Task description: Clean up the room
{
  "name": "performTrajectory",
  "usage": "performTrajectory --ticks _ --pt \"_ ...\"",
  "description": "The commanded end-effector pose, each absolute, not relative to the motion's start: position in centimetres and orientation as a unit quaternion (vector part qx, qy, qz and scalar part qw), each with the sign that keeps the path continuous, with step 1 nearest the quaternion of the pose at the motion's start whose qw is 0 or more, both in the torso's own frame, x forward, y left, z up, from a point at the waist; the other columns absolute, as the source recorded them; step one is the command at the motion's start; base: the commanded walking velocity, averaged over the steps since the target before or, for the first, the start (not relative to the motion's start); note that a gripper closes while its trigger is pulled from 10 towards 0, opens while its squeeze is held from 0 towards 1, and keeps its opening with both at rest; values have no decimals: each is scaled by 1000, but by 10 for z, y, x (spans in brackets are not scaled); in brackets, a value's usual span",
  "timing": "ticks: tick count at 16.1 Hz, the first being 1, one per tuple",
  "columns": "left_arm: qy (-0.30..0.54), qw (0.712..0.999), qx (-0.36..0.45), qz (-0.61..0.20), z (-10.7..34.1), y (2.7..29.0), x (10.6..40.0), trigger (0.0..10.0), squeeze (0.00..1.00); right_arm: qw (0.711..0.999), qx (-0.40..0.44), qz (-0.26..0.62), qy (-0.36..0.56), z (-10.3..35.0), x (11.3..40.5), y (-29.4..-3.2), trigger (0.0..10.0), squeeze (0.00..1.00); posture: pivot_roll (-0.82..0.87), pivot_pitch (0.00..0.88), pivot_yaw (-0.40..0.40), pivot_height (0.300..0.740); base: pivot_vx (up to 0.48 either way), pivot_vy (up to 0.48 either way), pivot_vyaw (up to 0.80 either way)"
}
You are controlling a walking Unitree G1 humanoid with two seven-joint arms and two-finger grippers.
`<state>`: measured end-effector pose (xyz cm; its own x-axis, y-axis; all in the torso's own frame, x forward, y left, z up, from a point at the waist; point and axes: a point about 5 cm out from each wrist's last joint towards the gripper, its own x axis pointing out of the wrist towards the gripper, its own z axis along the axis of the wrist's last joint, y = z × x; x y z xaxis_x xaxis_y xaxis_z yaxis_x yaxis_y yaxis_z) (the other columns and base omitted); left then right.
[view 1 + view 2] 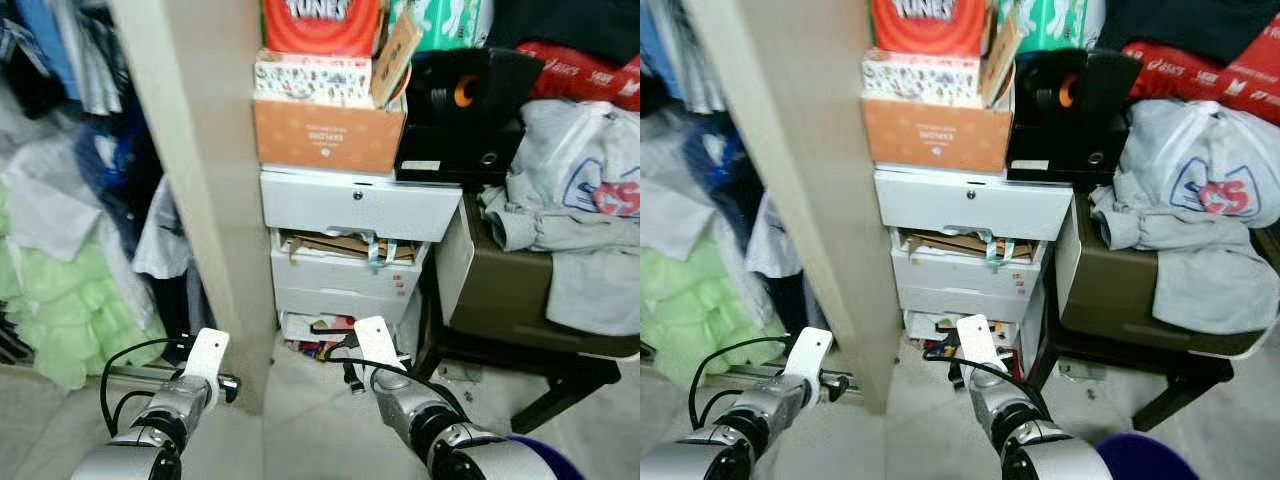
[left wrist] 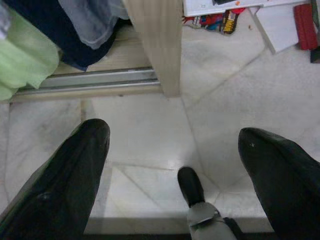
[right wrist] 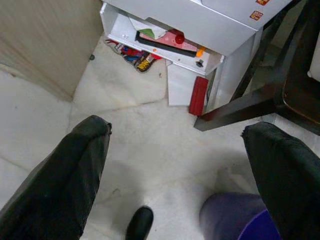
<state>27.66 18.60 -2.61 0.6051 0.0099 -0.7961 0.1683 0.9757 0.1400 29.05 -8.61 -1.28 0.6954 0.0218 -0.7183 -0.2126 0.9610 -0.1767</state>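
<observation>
Left gripper (image 2: 172, 165) open, empty, above floor (image 2: 150, 130); door post (image 2: 157, 45) ahead. Right gripper (image 3: 175, 165) open, empty; drawers (image 3: 200, 20) ahead, red box (image 3: 198, 95) nearer.

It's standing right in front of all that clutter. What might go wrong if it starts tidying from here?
Three things, I'd guess. The stack of boxes on the white drawer unit looks crowded, so a bump might topple it. Loose items on the floor by the bottom drawer could be stepped on. The left hand and right hand, both open and empty, hang low near the wooden panel and chair leg.
</observation>
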Motion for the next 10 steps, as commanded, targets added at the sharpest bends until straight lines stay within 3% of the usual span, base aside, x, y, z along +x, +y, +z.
performTrajectory --ticks 1,4,7,10 --pt "439 892 104 -43 -24 187 279 10000 0 913 -129 68 381 -10 293 -84 10000 0 -20 0 -18 740 0 0 0" --pt "439 892 98 -46 -24 186 279 10000 0 912 -131 70 382 -10 293 -84 10000 0 -21 0 -17 740 0 0 0" --pt "440 891 98 -46 -24 186 279 10000 0 911 -134 70 384 -11 292 -84 10000 0 -20 0 -18 740 0 410 0" --pt "441 891 98 -46 -25 186 278 10000 0 909 -136 71 387 -12 291 -84 10000 0 -20 0 -18 740 0 480 -735"
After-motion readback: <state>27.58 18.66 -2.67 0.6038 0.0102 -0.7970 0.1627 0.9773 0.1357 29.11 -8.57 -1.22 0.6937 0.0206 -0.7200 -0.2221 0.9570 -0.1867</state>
